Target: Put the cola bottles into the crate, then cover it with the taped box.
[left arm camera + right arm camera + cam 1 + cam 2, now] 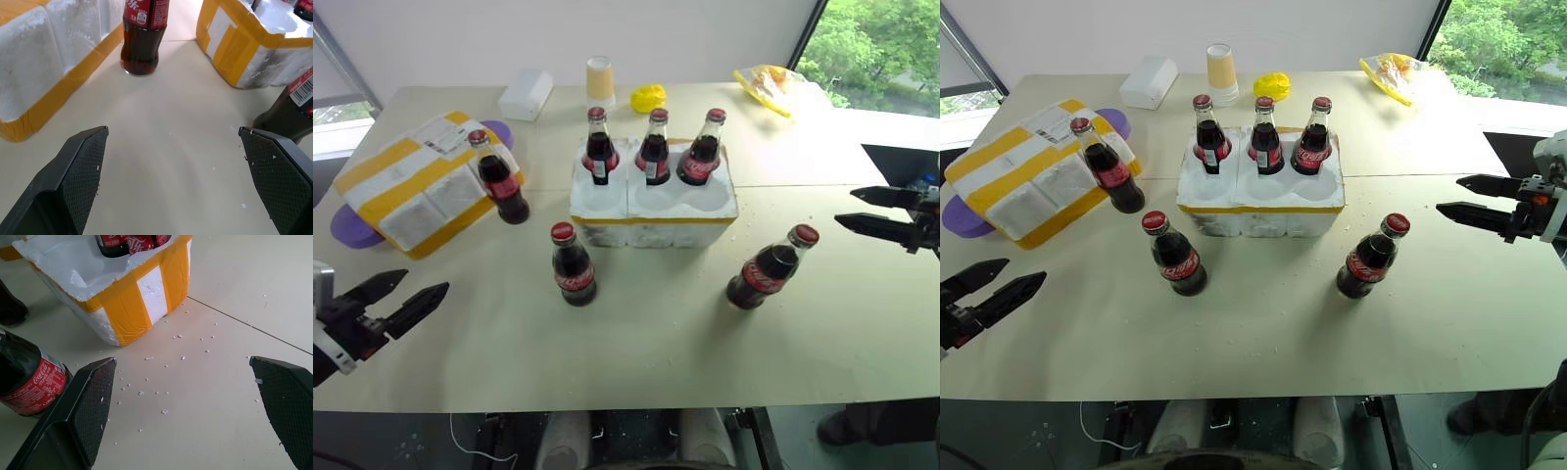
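Standing in the back row of the crate are 3 cola bottles, while its 3 front wells are seen bare. Another 3 bottles remain on the table: 1 just in front of the crate's left corner, 1 in front of its right corner and seeming to lean away from it, and 1 left of the crate, touching or just beside the taped box, which lies well left of the crate.

Loading is judged half done, so 1 more bottle is to be picked next. Each loose bottle would best be gripped around the body below the red cap, kept upright, and lowered straight into a front well so the 3 seated bottles are not knocked. The bottle by the box is probably best taken by the left arm, with the box left undisturbed until the wells are filled.

Neither loose bottle in front is between any jaws. The left gripper is held near the table's front left edge, well apart from the crate, jaws wide and holding nothing. The right gripper is held out right of the crate, jaws also wide and holding nothing, with the leaning bottle near but apart.

Behind the crate, a paper cup and a small white box are set.
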`<state>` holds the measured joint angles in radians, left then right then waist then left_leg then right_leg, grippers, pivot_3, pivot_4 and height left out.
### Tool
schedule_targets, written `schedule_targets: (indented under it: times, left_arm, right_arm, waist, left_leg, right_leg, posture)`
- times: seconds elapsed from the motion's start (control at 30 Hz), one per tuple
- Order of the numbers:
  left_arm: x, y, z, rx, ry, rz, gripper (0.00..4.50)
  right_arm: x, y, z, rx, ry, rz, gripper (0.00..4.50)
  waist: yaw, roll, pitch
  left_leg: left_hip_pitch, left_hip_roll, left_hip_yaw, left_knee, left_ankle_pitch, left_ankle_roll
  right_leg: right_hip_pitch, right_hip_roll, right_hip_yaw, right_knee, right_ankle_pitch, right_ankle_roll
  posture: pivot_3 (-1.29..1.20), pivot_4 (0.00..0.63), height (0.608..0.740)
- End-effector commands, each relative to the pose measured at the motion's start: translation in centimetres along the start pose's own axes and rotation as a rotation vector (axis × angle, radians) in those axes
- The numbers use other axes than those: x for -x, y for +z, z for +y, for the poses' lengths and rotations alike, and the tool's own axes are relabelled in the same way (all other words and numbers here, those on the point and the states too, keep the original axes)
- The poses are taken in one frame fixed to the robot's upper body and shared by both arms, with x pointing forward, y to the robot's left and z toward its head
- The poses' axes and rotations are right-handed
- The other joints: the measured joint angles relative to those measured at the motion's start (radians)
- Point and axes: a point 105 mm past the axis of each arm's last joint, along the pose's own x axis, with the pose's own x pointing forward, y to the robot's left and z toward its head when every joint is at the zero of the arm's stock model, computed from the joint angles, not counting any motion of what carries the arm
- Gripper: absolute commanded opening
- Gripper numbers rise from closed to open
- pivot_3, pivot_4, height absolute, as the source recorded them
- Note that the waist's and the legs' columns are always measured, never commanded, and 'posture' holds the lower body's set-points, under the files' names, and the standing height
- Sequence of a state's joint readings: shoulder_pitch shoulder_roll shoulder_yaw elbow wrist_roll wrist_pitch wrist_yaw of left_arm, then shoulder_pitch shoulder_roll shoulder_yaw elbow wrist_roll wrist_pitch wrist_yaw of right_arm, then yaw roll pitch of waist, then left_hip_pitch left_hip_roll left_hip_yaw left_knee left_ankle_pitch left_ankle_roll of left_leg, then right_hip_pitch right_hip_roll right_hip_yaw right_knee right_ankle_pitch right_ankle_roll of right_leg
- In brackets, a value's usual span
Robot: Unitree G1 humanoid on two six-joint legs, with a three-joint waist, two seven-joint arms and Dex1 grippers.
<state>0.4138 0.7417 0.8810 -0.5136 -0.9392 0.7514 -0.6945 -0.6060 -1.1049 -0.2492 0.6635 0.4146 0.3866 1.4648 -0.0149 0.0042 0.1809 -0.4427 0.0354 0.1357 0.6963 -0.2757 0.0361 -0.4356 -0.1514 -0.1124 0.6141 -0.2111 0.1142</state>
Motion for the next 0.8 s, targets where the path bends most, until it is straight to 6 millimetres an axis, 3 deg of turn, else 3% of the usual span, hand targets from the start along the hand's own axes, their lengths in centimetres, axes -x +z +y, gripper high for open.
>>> schedule_targets:
  times: [0.03,0.67,0.8]
  left_arm:
    - [0.2,1.3,-0.3,-0.073,-0.001,-0.028,4.46]
    - [-0.8,2.5,0.2,-0.077,-0.007,-0.046,4.46]
    - [-1.5,3.4,-0.2,-0.068,-0.045,-0.079,4.46]
  right_arm:
    - [0.2,1.3,0.0,0.04,0.001,-0.035,4.5]
    - [0.2,1.4,0.5,-0.001,0.032,-0.031,4.5]
    - [0.2,4.2,0.8,-0.01,0.058,-0.1,4.5]
  waist:
    - [0.0,0.0,0.0]
    - [0.0,0.0,0.0]
    - [-0.002,0.001,0.0]
  left_leg:
    - [0.0,0.0,0.0,0.0,0.0,0.0]
    - [0.0,-0.001,0.0,0.0,0.0,0.0]
    - [0.0,-0.001,0.0,0.0,0.0,0.0]
  right_leg:
    - [0.0,0.0,0.0,0.0,0.0,0.0]
    - [0.0,0.0,0.0,0.0,0.0,0.0]
    - [0.0,0.0,0.0,0.0,0.0,0.0]
  posture:
    - [0.0,0.15,0.74]
    - [0.0,0.15,0.74]
    - [0.0,0.15,0.74]
